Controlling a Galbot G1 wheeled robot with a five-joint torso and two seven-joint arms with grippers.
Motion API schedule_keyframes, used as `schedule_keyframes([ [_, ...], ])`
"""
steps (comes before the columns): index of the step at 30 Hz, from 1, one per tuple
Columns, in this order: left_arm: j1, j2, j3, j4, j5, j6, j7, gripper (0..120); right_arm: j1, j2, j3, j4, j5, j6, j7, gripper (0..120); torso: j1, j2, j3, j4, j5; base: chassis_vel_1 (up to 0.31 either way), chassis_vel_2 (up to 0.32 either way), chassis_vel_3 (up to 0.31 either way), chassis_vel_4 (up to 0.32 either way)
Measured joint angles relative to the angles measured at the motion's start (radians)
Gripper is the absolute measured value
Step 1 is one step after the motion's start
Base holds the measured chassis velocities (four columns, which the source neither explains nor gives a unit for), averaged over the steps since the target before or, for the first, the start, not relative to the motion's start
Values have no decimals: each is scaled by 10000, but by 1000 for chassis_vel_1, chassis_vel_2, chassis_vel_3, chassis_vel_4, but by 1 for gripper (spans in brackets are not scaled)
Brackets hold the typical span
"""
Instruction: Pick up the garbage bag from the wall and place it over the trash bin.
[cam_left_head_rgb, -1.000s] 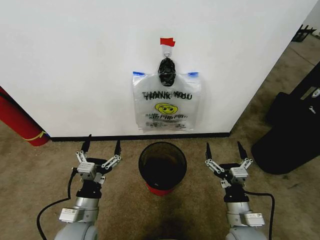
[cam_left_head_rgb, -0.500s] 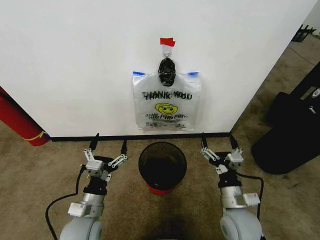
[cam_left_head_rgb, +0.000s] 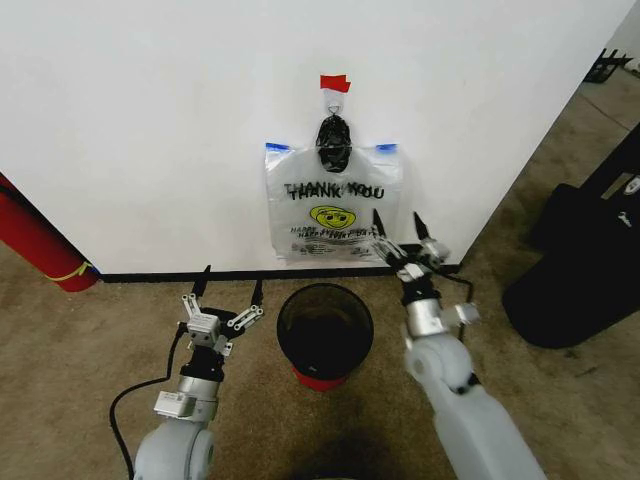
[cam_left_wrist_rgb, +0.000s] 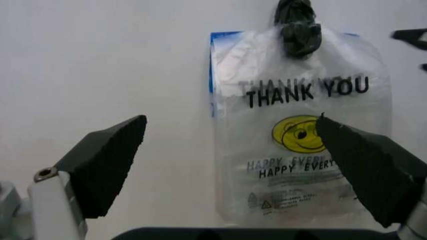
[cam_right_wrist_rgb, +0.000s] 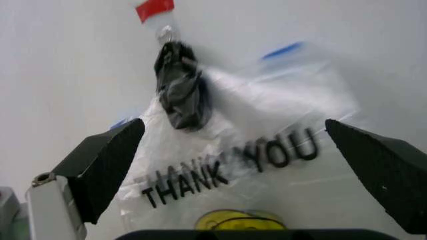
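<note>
Thin plastic garbage bag (cam_left_head_rgb: 332, 203) hangs on the white wall (cam_left_head_rgb: 150, 120) under red tape (cam_left_head_rgb: 334, 83), at 12 o'clock from the trash bin (cam_left_head_rgb: 324, 330) | right gripper (cam_left_head_rgb: 399, 236) wide open, empty, at the bag's lower right corner; best to pinch near the black knot (cam_right_wrist_rgb: 181, 86) | left gripper (cam_left_head_rgb: 228, 293) open, empty, at the bin's 9 o'clock | brown carpet (cam_left_head_rgb: 80, 340), black case (cam_left_head_rgb: 580, 270) at 3 o'clock.
</note>
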Motion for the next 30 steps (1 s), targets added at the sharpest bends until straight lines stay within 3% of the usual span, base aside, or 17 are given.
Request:
schedule_keyframes([
  [7, -18, -98, -47, 131, 49, -36, -124, 100, 2070, 769, -696, -1812, 1271, 170, -93, 100, 0, 0, 0, 3, -1, 0, 0, 0, 0],
  [23, 22, -298, -59, 145, 110, -30, -213, 100, 3042, 1465, -996, -2479, 2239, -201, -427, 100, -1, 0, -2, 0, 1, 0, 0, 0, 0],
  [30, 73, -383, -52, 122, 162, -30, -214, 100, 3147, 1835, -981, -2784, 2018, -275, -506, 82, -1, 0, -2, 1, 0, 0, 0, 0, 0],
])
